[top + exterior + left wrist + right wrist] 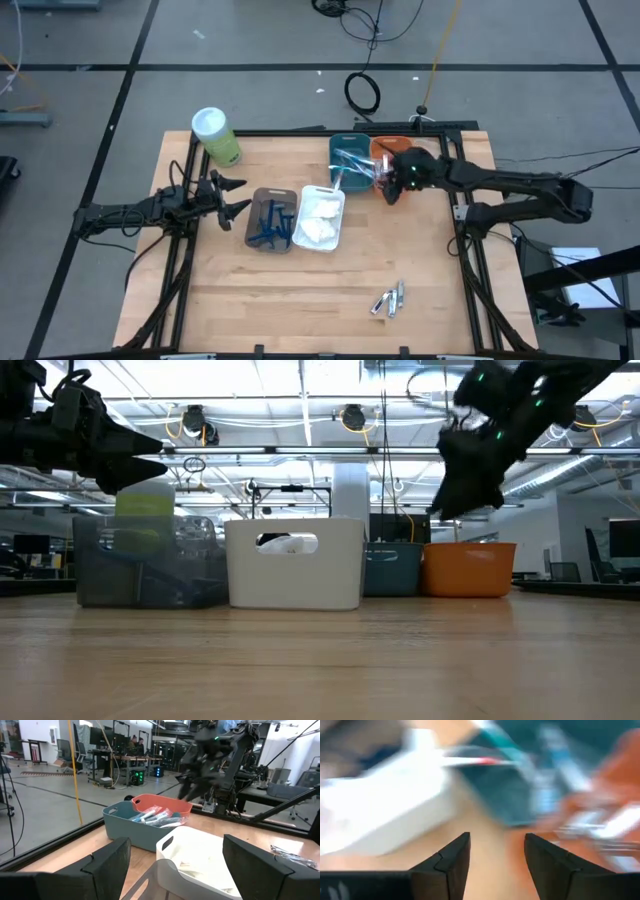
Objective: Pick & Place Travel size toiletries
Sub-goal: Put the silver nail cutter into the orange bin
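Dark blue razors (270, 222) lie in the brown bin. White pads (318, 220) fill the white bin beside it. Toothbrushes (352, 160) (155, 816) lie in the teal bin. A few silvery nail clippers rest flat on the bare wood near the table's near edge. My right gripper (388, 185) (497, 845) hovers open and empty above the orange bin (385, 152) (468, 568), where the blurred right wrist view shows pale items. My left gripper (240, 196) (176, 845) waits open, raised left of the brown bin.
The brown (255, 205) and white (295, 565) bins stand side by side at mid table. The teal (120, 822) and orange bins are behind them by the far edge. A green canister with a white lid (215, 135) stands at the far left corner.
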Tool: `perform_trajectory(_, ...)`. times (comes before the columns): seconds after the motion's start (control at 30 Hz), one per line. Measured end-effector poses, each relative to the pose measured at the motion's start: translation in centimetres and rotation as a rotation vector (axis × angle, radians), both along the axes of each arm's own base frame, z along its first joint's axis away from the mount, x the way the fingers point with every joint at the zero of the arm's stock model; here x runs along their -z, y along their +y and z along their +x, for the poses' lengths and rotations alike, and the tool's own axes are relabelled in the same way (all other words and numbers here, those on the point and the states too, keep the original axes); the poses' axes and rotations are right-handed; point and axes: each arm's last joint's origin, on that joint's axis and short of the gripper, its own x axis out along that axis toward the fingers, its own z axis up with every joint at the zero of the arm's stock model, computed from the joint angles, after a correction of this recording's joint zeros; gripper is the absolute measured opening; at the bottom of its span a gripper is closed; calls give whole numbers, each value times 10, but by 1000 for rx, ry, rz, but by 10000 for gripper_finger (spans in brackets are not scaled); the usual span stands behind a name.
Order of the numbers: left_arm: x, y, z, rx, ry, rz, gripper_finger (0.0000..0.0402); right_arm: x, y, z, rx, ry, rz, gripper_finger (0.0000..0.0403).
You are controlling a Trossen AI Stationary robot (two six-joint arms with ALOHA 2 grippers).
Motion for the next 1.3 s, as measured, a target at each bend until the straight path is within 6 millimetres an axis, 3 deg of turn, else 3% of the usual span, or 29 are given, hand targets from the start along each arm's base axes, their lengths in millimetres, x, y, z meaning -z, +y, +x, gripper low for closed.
perform_trajectory(0.13,0,0,0,0,0,0,306,-19,35,3,-186,-159,104,170)
perform_trajectory(0.33,0,0,0,0,0,0,306,-35,110,15,-473,-331,277,167)
perform_trajectory(0.5,0,0,0,-1,0,0,306,-21,175,15,-517,-277,414,166)
perform_trajectory(0.67,0,0,0,0,0,0,306,2,220,10,-356,-108,618,166)
perform_trajectory(0.8,0,0,0,0,0,0,306,13,238,5,-156,76,730,166)
perform_trajectory(0.93,0,0,0,-1,0,0,306,20,238,1,54,278,735,166)
perform_trajectory(1.07,0,0,0,0,0,0,306,33,237,1,204,358,708,166)
perform_trajectory(1.3,0,0,0,-1,0,0,306,63,245,10,301,419,678,166)
